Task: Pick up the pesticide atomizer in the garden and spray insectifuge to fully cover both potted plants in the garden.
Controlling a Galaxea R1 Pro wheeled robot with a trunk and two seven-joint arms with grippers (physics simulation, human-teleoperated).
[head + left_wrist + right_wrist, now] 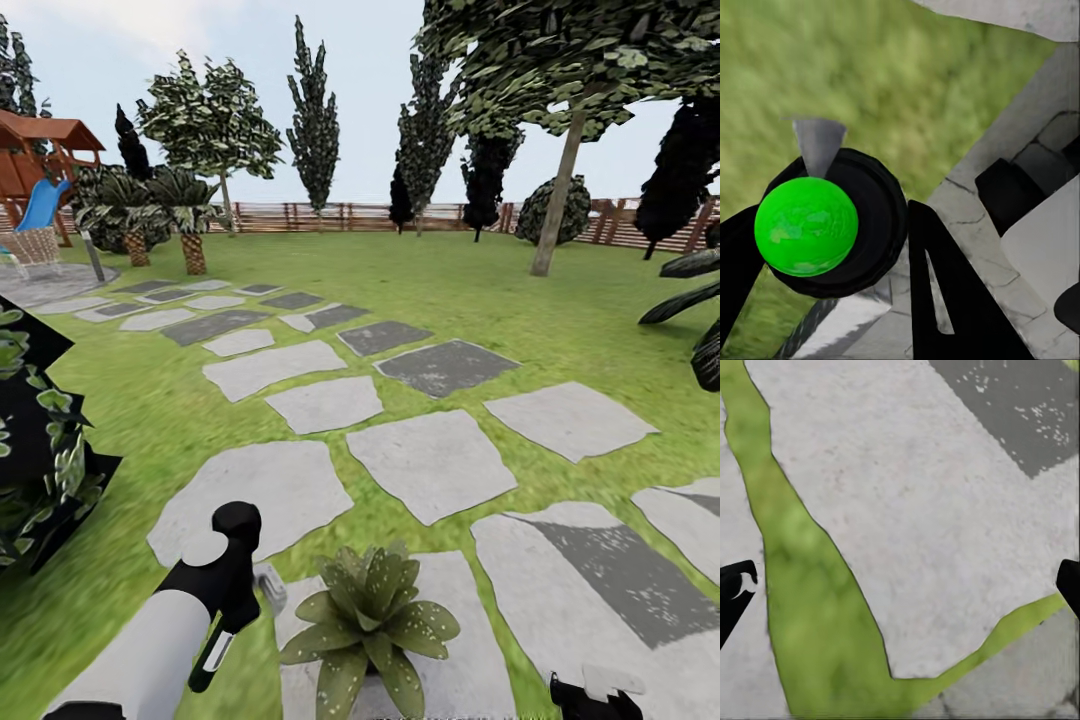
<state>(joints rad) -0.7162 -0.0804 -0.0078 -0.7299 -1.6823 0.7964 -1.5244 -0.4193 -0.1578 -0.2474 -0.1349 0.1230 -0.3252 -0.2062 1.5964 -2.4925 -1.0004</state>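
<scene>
1. Garden lawn (420, 290) and grey stepping stones (430, 460) stretch beyond one potted plant (368, 620), which sits on the nearest stone.
2. The left gripper (232, 600), just beside the plant, seems clamped on a dark round body with a green ball, probably the pesticide atomizer (874, 225).
3. The right gripper (900, 585) hangs spread and empty over paving on the plant's other side.
4. Spraying looks to be the step in hand; the next move calls for aiming the nozzle at the rosette.

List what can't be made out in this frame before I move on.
1. Potted plant: in the head view, its pot is covered by its own leaves.
2. Right gripper: in the head view, mostly cut off by the bottom edge.
3. Left gripper: the left wrist view is too close and blurred to tell whether it grips the black round object carrying the green ball, or what that object is.
</scene>
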